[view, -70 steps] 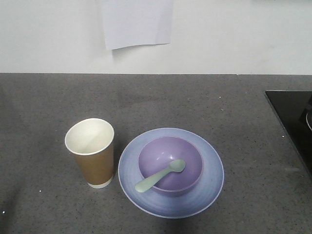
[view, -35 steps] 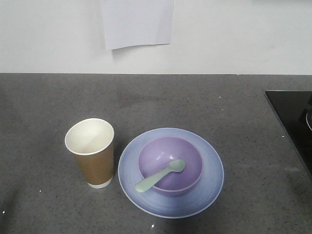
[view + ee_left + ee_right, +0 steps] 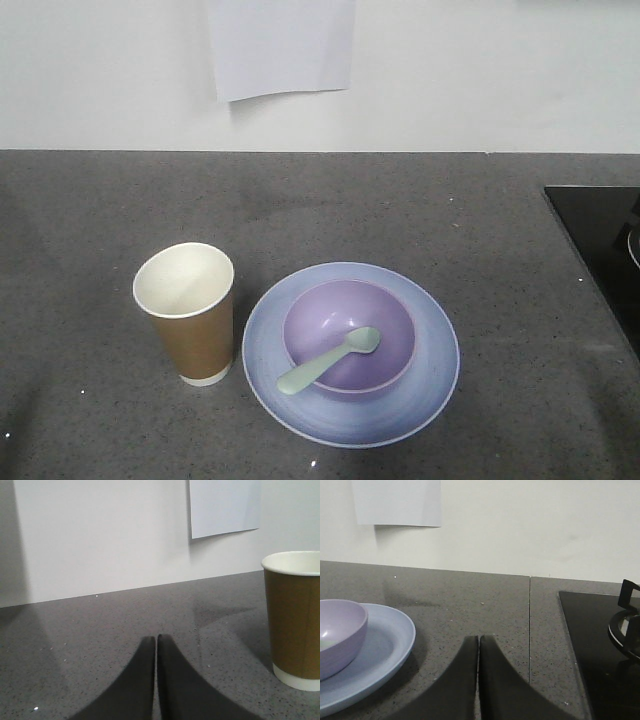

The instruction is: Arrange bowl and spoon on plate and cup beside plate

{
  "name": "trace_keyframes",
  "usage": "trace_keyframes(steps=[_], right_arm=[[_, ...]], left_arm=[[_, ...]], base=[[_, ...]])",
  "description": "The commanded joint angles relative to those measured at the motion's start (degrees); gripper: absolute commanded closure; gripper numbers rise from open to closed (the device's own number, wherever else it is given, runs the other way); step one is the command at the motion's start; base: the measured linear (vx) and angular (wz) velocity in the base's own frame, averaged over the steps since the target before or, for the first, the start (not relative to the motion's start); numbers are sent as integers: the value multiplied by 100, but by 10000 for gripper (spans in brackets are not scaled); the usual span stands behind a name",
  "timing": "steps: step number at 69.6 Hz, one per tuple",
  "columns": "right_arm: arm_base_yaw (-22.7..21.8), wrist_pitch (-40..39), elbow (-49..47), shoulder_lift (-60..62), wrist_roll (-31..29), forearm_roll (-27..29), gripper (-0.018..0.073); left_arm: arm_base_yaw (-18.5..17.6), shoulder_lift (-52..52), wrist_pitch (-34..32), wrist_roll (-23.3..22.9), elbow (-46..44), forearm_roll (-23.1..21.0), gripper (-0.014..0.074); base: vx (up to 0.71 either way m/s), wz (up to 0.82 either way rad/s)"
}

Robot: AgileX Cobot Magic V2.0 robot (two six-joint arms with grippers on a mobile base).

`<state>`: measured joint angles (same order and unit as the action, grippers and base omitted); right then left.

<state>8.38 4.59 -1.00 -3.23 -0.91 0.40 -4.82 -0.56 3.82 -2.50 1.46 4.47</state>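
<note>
Four task items sit grouped on the dark grey speckled countertop [image 3: 420, 200]: round shallow pale blue plate [image 3: 430, 385], round lavender-purple plastic bowl [image 3: 385, 310] centred on it, small pale mint-green plastic spoon [image 3: 328, 361] in the bowl, tall brown paper cup [image 3: 190, 320] upright just beside the plate, on its left in the front view. Spoon's long axis runs diagonally, scoop end down inside the bowl, handle resting over the near-left rim and overhanging the plate. Cup and plate look close but apart; contact cannot be ruled out.

Left gripper [image 3: 156, 641] is closed, fingers together, holding nothing; the cup lies to its right and slightly ahead. Right gripper [image 3: 478, 640] is likewise pressed shut and empty; plate and bowl lie to its left. Neither touches any item, and neither arm shows in the front view.

Judged from the layout, the arrangement looks complete; any further move would likely be a pull-back. Left arm is nearer the cup, right arm nearer the plate.

Surroundings: plain white wall [image 3: 500, 80] with a taped white paper sheet [image 3: 282, 45]; black glass cooktop [image 3: 600, 250] at the right edge, well apart from the plate.
</note>
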Motion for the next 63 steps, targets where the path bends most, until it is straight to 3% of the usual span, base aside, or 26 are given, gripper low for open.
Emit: trace_keyframes(steps=[1,38,54,63], right_arm=[[-29,-626,83,198,-13,49,570],[-42,-638,287,433,-34,18,570],[-708,-643,287,433,91,64,570],[-760,-643,287,433,139,64,570]], left_arm=[[17,-86,-448,-78,-45,-13,604],[17,-87,-448,-78,-45,-18,604],[17,-87,-448,-78,-45,-18,603],[17,-87,-448,-78,-45,-18,603]], base=[[0,0],[0,0],[0,0],[0,0]])
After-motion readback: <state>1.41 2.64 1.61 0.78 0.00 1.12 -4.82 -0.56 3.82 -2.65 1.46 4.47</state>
